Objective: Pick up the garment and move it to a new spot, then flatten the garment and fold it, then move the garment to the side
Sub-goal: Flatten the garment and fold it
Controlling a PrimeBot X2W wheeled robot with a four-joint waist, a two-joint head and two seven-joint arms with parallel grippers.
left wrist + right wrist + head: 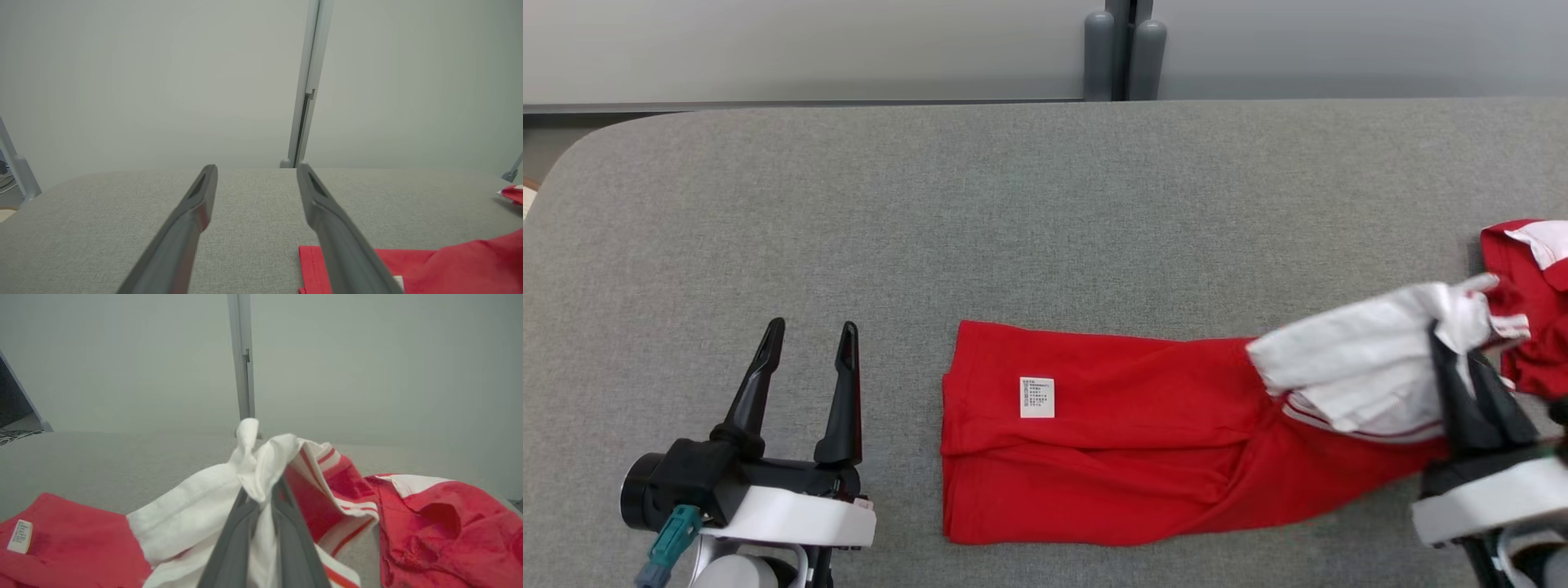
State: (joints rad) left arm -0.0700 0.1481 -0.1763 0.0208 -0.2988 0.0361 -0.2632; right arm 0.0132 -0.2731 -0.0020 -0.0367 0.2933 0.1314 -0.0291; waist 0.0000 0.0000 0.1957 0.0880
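Pinching the garment's (1111,433) white trim (196,506), the right gripper (261,494) is holding limp, seemingly light cloth drooping beneath; left gripper (813,327) is gaping wide.

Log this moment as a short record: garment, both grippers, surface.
garment: red garment lying lengthwise, care label facing up
surface: grey table
left: left gripper, jaws apart, holding nothing, beside the garment's left edge, not touching it
right: right gripper, jaws closed on the garment's bunched white part, which looks raised off the table
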